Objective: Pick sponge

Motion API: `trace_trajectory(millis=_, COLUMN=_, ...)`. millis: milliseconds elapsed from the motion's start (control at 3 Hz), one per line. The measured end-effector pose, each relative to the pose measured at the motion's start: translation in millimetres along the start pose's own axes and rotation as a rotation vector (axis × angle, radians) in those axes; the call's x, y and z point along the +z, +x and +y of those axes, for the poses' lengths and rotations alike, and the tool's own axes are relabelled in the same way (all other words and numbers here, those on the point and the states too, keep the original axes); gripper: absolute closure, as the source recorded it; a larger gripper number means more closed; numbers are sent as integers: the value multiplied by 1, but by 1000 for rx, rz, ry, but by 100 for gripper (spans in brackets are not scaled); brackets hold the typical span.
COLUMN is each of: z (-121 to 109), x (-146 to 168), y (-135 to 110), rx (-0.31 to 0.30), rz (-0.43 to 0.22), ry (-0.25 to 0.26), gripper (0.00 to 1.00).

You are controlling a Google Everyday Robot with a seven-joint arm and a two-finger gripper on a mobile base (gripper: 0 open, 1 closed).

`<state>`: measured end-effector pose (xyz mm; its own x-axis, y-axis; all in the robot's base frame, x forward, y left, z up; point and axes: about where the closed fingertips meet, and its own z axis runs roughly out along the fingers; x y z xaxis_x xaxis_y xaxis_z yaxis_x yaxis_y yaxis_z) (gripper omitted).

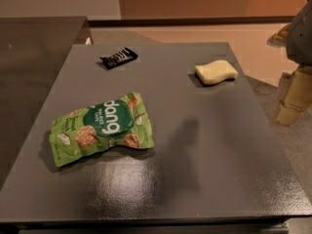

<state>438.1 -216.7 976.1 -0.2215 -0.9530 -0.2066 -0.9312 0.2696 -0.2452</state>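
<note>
Mostly cropped at the right edge, hand (295, 95) openness unclear; sponge (216, 72) lies apart

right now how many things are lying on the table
3: the sponge far right, the black wrapper far left, the green snack bag near left. The gripper hangs beyond the table's right edge. Nothing looks hidden.

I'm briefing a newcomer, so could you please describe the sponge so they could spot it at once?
On the grey table, look to the far right corner, nearest the gripper just off the right edge. The sponge lies there: a plain cream block with wavy sides, unlike the green bag and black wrapper.
</note>
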Motion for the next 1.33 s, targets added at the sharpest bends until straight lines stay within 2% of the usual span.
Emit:
trace_trajectory(millis=333, z=0, x=0, y=0, rx=0, rz=0, ry=0, gripper=0)
trace_trajectory(millis=667, z=-13, x=10, y=-3, rx=-14, rz=-38, ry=-10, gripper=0)
trace_trajectory(millis=1333, z=-80, x=60, y=-21, rx=-34, rz=-162, ry=-23, gripper=0)
